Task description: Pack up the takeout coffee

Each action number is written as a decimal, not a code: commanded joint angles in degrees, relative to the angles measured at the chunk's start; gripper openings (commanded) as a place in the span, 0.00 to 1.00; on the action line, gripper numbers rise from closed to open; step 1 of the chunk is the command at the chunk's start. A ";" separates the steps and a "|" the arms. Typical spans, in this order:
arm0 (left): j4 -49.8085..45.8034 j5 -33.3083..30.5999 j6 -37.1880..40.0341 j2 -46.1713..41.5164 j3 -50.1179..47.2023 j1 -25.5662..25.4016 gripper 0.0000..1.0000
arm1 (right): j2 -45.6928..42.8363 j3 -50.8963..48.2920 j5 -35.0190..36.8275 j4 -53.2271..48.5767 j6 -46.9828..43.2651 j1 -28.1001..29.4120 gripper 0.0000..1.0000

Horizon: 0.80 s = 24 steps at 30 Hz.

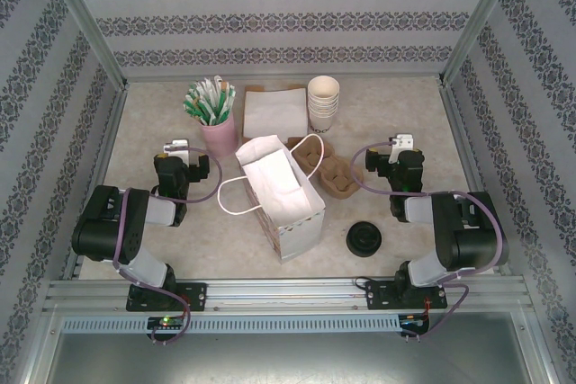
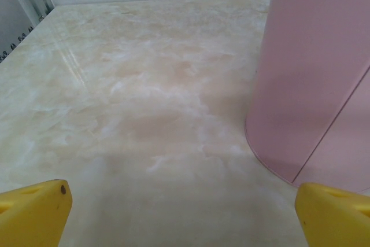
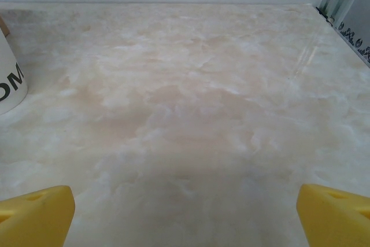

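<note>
Cream-and-beige marbling covers the table (image 1: 414, 123); the walls (image 1: 288, 6) are white with grey floral bands. At upper left, a pink holder (image 1: 219, 137) carries green-and-white straws (image 1: 207, 101). The paper bag (image 1: 279, 188) is white, the cup carrier (image 1: 335, 173) brown, the lid (image 1: 364, 239) black. On the left gripper (image 2: 185, 224), the fingertips (image 2: 32, 212) are yellow.

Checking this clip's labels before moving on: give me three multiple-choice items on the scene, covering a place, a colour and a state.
1. Where does the stack of cups stand?
A. at the far side, behind the cardboard tray
B. at the near edge
C. in the far left corner

2. What colour is the holder with the straws?
A. blue
B. pink
C. black

3. How are the left pincer and right pincer?
A. both shut on a cup
B. one open, one shut
C. both open, empty

Answers:
1 A, the top view shows it near the back wall.
2 B, its wall is pink.
3 C, the yellow fingers are wide apart over the table.
</note>
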 commanded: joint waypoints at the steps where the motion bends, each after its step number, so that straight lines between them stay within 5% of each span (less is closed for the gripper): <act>1: 2.80 0.76 0.69 0.12 0.01 0.69 1.00 | 0.02 0.85 -1.51 2.09 0.72 -0.23 0.98; 24: 2.77 0.75 0.69 0.13 0.01 0.68 1.00 | -0.37 0.50 -1.49 2.19 0.00 0.37 0.98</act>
